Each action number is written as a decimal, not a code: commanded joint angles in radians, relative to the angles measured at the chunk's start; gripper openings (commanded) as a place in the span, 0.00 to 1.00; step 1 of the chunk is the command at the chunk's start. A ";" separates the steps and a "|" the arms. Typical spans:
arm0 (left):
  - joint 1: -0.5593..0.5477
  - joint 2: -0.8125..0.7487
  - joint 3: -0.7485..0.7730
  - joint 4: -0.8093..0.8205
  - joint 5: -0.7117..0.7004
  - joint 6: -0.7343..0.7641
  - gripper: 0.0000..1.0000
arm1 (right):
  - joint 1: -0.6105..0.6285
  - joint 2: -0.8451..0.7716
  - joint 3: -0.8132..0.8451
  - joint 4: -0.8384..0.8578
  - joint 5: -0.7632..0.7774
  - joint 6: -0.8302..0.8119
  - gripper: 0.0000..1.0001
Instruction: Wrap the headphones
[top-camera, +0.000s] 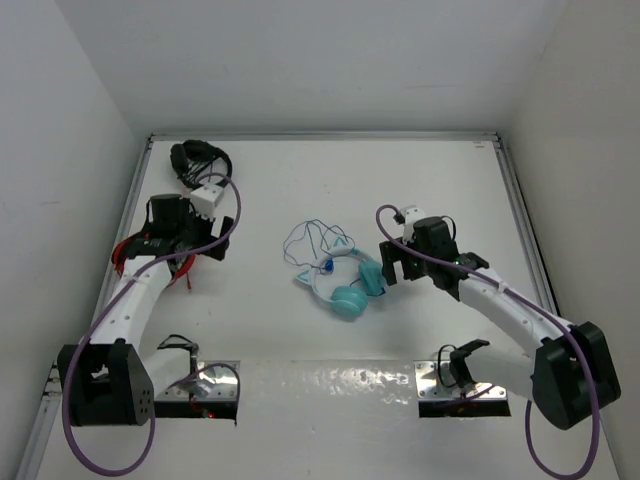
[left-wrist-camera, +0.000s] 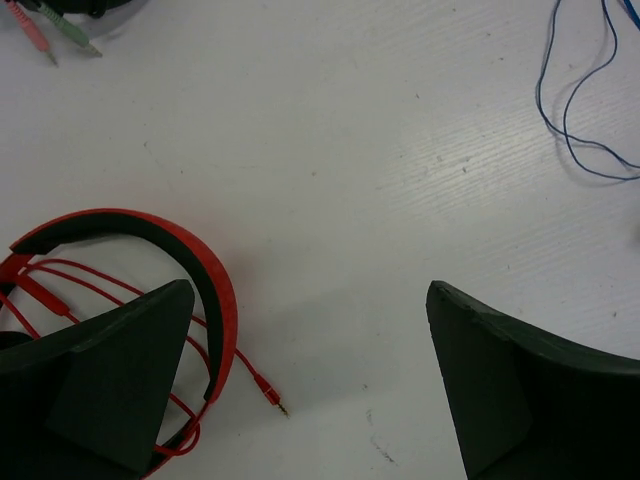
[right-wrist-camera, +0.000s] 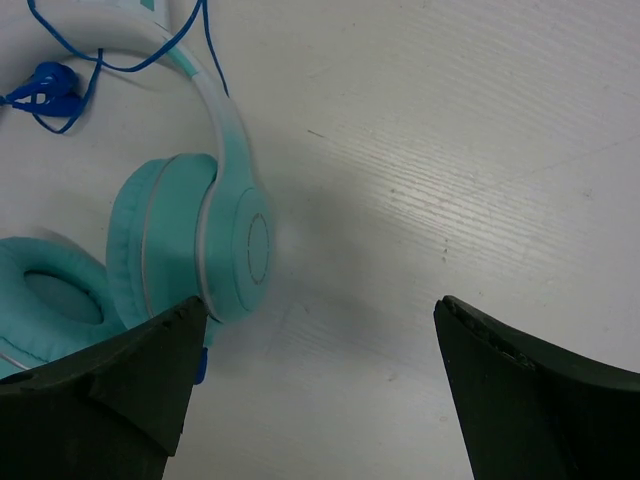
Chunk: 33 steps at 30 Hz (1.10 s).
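- The headphones lie flat on the white table just right of centre in the top view, teal earcups toward the lower right and the pale headband curving up to the left.
- Their thin cable runs in loose loops above the headband, unwound. The blue plug rests inside the curve of the band.
- The right gripper hovers just beside the earcups, on their right. Its jaws are spread wide and hold nothing.
- In the right wrist view, one earcup sits next to the left finger; whether they touch is hard to judge from this angle.
- The left gripper is at the left of the top view, well apart from the teal set. Its jaws are also fully spread and empty.
- In the left wrist view, red headphones lie at the lower left, partly under the left finger, with their red jack on the bare table between the fingers.
- What appears to be a black headset sits in the upper left corner of the top view.
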 joint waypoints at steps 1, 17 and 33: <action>0.000 -0.004 0.028 0.060 -0.063 -0.125 1.00 | 0.004 0.007 0.081 -0.019 -0.033 -0.019 0.94; -0.149 0.125 0.293 -0.219 0.117 0.076 0.84 | 0.164 0.359 0.292 -0.129 0.013 0.063 0.95; -0.247 0.234 0.548 -0.284 0.098 -0.068 0.82 | 0.121 0.395 0.682 -0.258 0.240 0.026 0.00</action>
